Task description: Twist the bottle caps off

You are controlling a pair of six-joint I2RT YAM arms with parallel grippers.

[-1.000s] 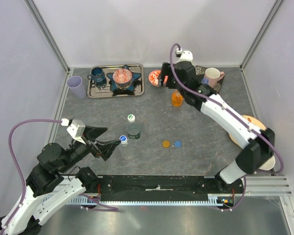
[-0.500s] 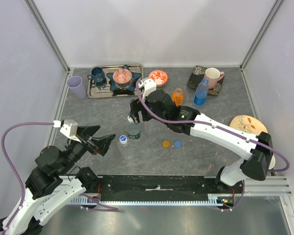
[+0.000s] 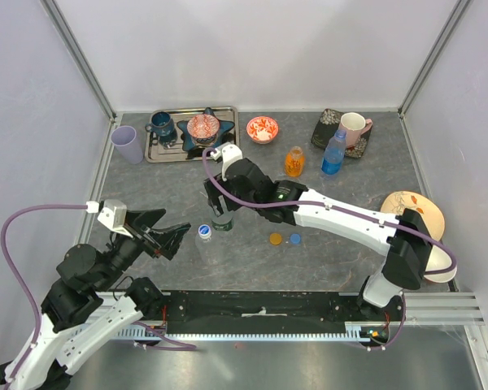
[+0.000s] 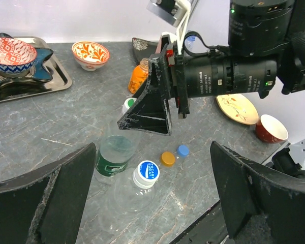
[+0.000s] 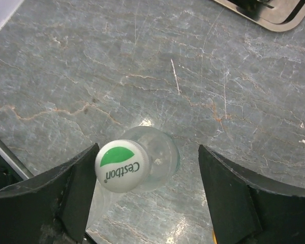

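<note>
Left tool (image 4: 152, 152): released, fingers wide apart, nothing between them. It hovers well above the grey marbled desk (image 3: 146, 187) and points at the two clear bottles.
Capped bottle (image 3: 203, 240): a small clear plastic bottle, upright, just in front of my left tool.
White-and-blue cap (image 4: 148, 172): a round plastic screw cap, screwed on the capped bottle. I judge it is one of two left to unscrew.
Green-label bottle (image 4: 114, 155): a clear plastic bottle with a green label, upright, cap on. It stands just beside the capped bottle; I cannot tell if they touch.
White-and-green cap (image 5: 123, 165): a round plastic cap, on its bottle. In the right wrist view it overlaps the rim of the green-label bottle.
Right tool (image 5: 148, 152): released, fingers apart, grasping nothing, directly above the green-label bottle and its cap.
Orange cap (image 3: 276, 239) and blue cap (image 3: 295, 239): small round plastic caps, flat on the desk, near each other.
Orange bottle (image 3: 294, 162) and blue bottle (image 3: 333, 154): small plastic bottles, upright at the back, well apart from both tools.
Risk, wrong target: my right tool is over one capped bottle, so it could close there and not on the other one.
Risk, tipping: the two clear bottles stand close, so a finger going down between them may push the green-label one over.
Risk, spinning: the capped bottle looks light, so it may turn together with its cap if my other tool does not clamp the body.
</note>
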